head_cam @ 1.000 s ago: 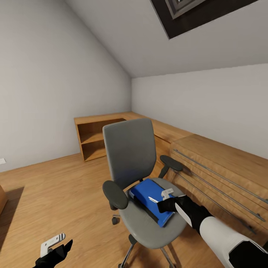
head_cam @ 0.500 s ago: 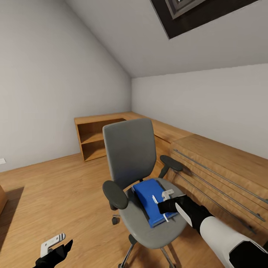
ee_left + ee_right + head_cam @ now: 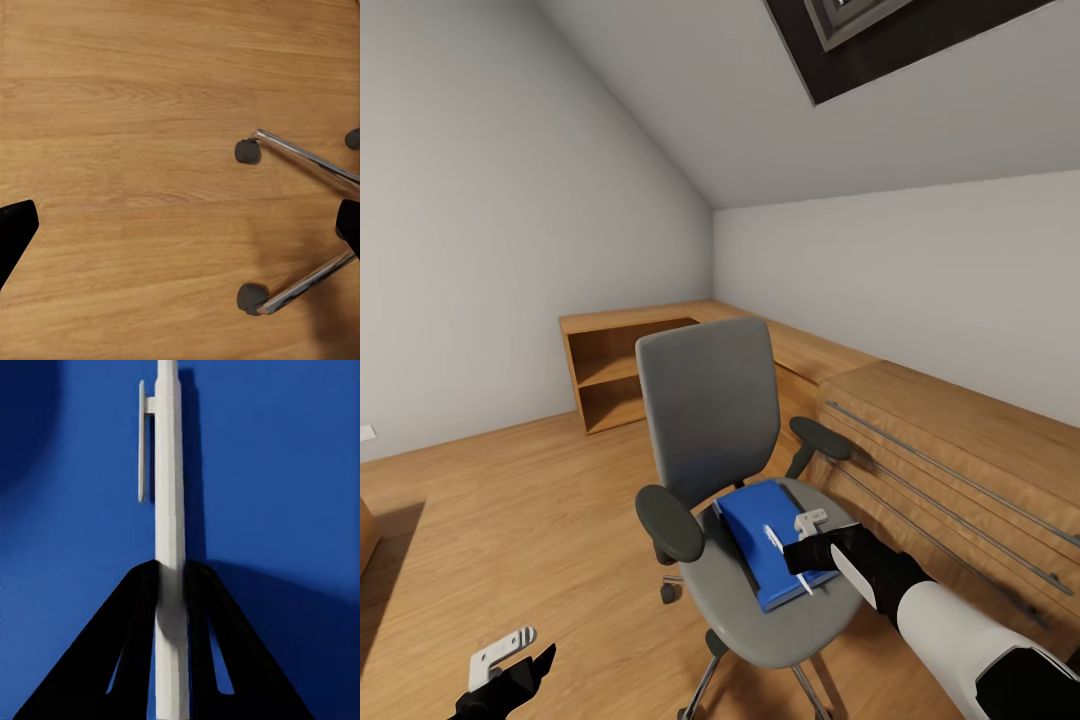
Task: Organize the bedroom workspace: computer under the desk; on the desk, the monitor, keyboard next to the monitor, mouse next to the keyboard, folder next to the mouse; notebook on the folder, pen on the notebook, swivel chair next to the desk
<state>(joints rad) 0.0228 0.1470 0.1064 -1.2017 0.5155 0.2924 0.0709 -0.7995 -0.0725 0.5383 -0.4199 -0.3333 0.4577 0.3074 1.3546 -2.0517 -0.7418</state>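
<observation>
The right gripper (image 3: 796, 545) is clamped on a white pen (image 3: 169, 532), holding it just above the blue folder (image 3: 765, 540) on the swivel chair (image 3: 712, 420) seat — probably so the folder can be taken next. The left gripper (image 3: 510, 655) hangs low at near left over the floor (image 3: 135, 150), fingers spread, holding nothing.

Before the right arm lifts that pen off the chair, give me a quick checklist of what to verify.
1. Right gripper closed on the pen: ok, both fingers press its barrel.
2. Pen held straight along the fingers: ok.
3. Pen clear of the blue folder: cannot tell.
4. Folder flat on the chair seat: ok.
5. Left gripper out of the way: ok, open, low over the floor.
6. Desk within sight for placing: ok.
</observation>
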